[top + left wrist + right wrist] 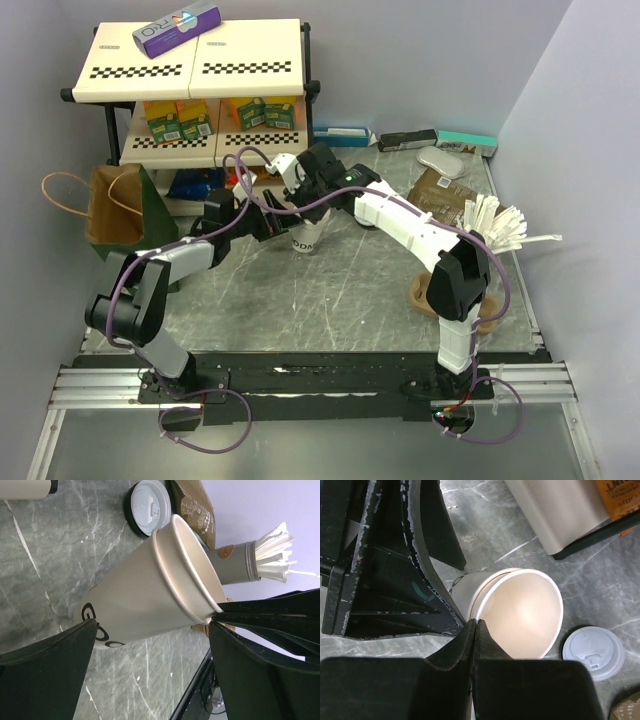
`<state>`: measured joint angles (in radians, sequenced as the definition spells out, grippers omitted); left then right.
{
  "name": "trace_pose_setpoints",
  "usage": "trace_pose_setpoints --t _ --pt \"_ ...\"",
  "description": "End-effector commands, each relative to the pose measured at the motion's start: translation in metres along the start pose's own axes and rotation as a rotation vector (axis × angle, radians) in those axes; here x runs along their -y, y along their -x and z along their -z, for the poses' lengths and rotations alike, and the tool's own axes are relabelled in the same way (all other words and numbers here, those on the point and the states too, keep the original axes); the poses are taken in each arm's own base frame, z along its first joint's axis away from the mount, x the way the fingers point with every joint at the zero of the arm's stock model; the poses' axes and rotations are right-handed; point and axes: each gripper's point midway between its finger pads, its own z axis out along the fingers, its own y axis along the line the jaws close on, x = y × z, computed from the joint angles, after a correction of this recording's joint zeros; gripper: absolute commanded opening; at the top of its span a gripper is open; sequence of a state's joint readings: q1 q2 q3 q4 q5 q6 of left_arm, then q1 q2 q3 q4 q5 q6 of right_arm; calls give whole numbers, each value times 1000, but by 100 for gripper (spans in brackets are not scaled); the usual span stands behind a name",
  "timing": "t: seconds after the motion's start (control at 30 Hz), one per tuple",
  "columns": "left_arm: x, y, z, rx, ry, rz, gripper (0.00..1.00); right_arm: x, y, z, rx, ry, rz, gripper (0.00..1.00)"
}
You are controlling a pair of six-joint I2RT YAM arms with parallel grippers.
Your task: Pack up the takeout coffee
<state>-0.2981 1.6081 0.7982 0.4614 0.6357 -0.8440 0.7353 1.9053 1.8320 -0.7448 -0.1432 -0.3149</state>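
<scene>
Just beside the white lid [147, 505] on the bench [50, 555], two nested takeout coffee cups [305, 240] are being straddled by the left tool [155, 625], which is spread fully open and gripping nothing. The inner cup [525, 610] is being pinched at its rim by the fully closed right tool [476, 622].

I counted 2 paper cups [150, 590], one nested inside the other. 1 white lid [148, 505]. 1 grey tumbler [240, 562] of white sticks [275, 555]. 1 brown handled bag [110, 210]. Sticks were too bunched for me to count.
</scene>
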Motion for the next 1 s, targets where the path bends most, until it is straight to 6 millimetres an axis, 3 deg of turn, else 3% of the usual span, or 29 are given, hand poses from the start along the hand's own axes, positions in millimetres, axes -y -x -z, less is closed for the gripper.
trace_pose_setpoints --t 0.0,0.13,0.4,0.77,0.97 --pt "16 16 -7 25 -50 -12 99 -9 13 7 42 14 2 0" --pt "9 18 -9 29 -19 4 99 -9 13 8 45 11 2 0" --pt "-42 14 -12 61 201 63 99 -10 19 10 61 16 -16 0" --pt "-65 6 -15 56 271 103 99 -23 20 10 69 89 -11 0" --pt "-66 4 -19 43 263 122 99 -24 14 8 57 90 -6 0"
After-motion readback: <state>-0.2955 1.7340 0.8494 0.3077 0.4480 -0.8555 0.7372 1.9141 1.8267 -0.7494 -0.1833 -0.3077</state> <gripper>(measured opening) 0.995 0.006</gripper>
